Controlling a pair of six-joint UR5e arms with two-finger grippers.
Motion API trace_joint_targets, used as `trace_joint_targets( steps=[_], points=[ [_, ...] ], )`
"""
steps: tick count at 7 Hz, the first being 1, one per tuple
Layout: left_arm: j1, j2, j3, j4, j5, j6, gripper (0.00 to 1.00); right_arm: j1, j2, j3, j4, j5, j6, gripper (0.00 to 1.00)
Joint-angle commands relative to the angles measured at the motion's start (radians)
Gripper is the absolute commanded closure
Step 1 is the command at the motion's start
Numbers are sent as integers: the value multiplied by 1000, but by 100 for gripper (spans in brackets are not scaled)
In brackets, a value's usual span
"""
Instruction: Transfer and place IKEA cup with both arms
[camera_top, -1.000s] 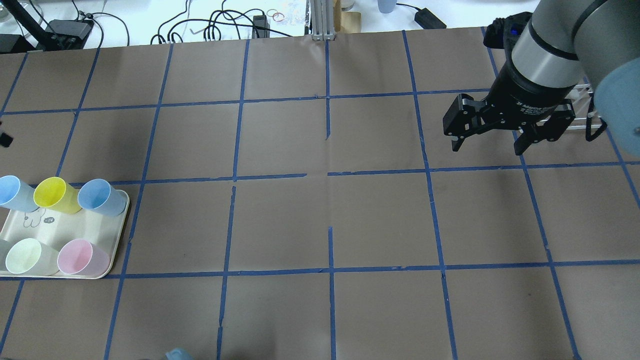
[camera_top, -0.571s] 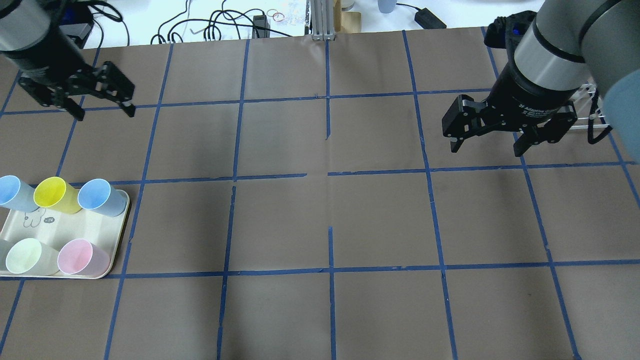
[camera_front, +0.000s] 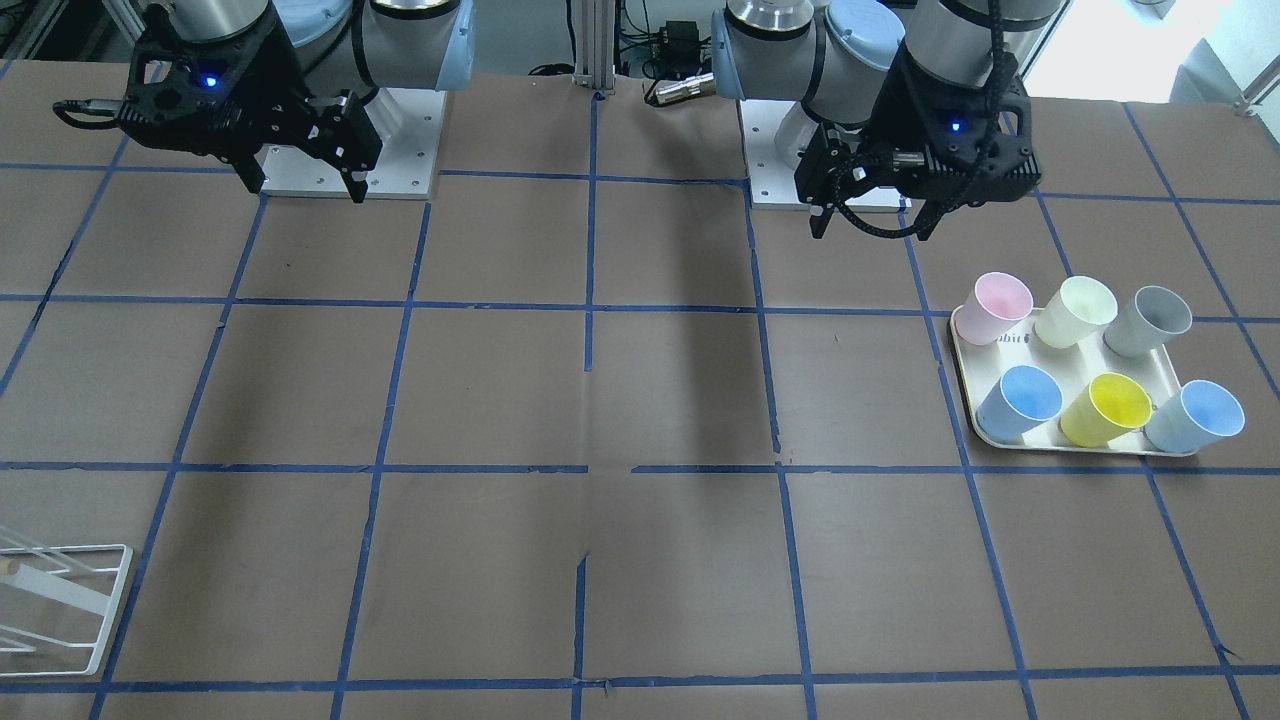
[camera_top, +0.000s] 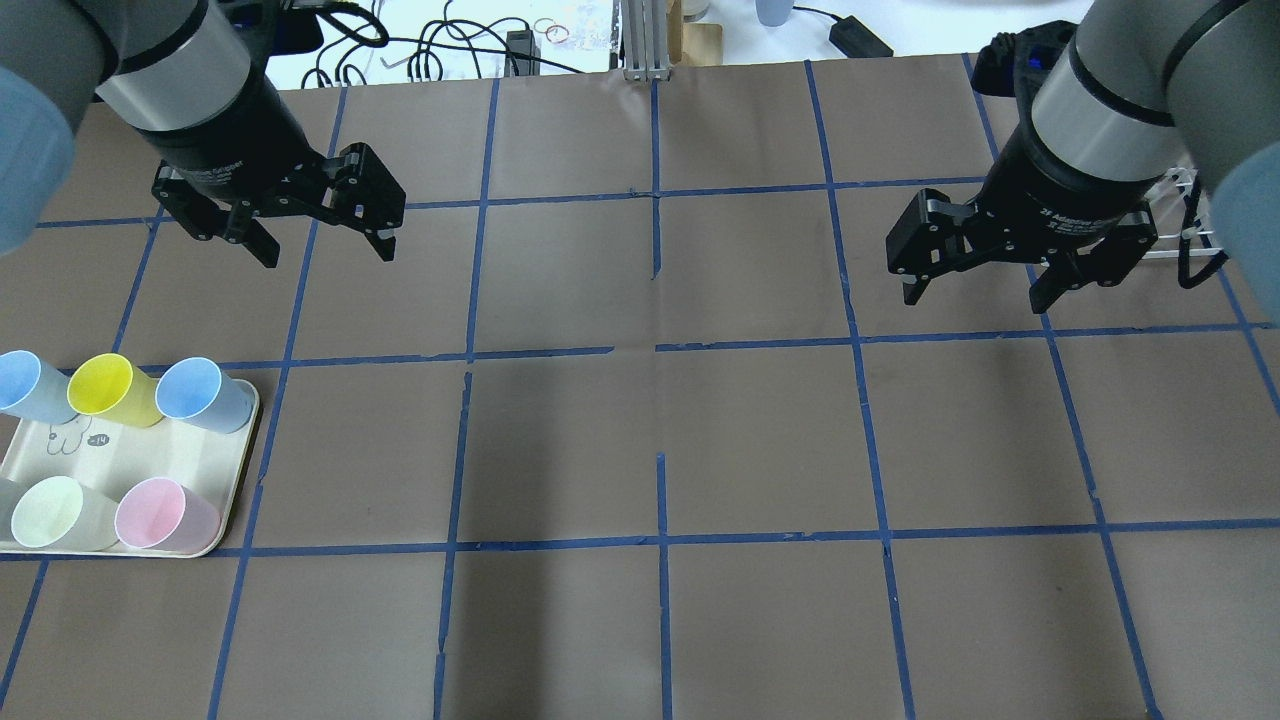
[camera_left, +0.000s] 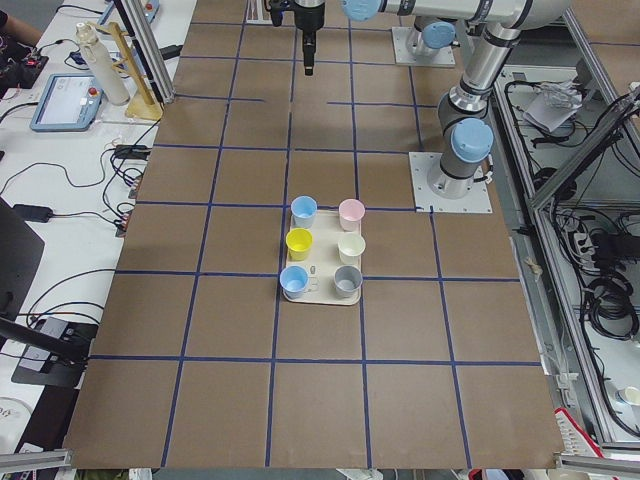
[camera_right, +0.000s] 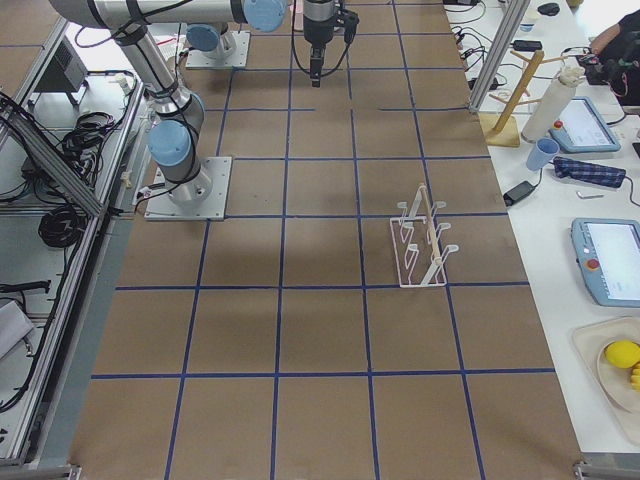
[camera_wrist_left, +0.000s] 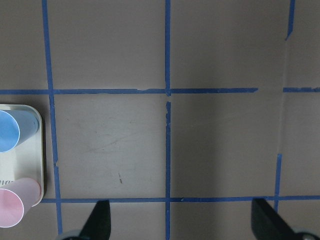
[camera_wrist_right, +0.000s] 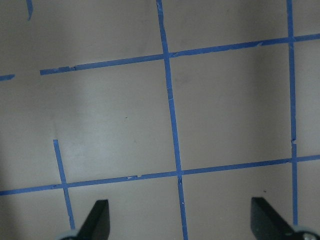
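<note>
The IKEA cup (camera_front: 1150, 320) is found rim-up on the tray (camera_front: 962, 372), at the outer end of the row nearer the robot, just beside the cream cup (camera_front: 1075, 310). From overhead, probably only a sliver of it is caught at the frame edge. The left gripper (camera_top: 328, 255) is held over the table, jaws spread wide, nothing gripped. Same for the right gripper (camera_top: 973, 298): spread and empty.

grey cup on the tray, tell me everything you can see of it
The grey cup is a plain pale tapered tumbler, plastic-looking, with no handle, wider at the rim and apparently empty. It stands upright, mouth up, in a robot-side corner of the cream tray, beside the cream cup.
</note>
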Motion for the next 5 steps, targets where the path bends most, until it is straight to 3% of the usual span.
trace_joint_targets(
  steps=[1, 5],
  points=[
    [29, -9, 25, -10, 1, -2, 0, 0, 2, 0, -1, 0, 0, 0],
    [19, -5, 14, 0, -2, -2, 0, -2, 2, 2, -5, -1, 0, 0]
  ],
)
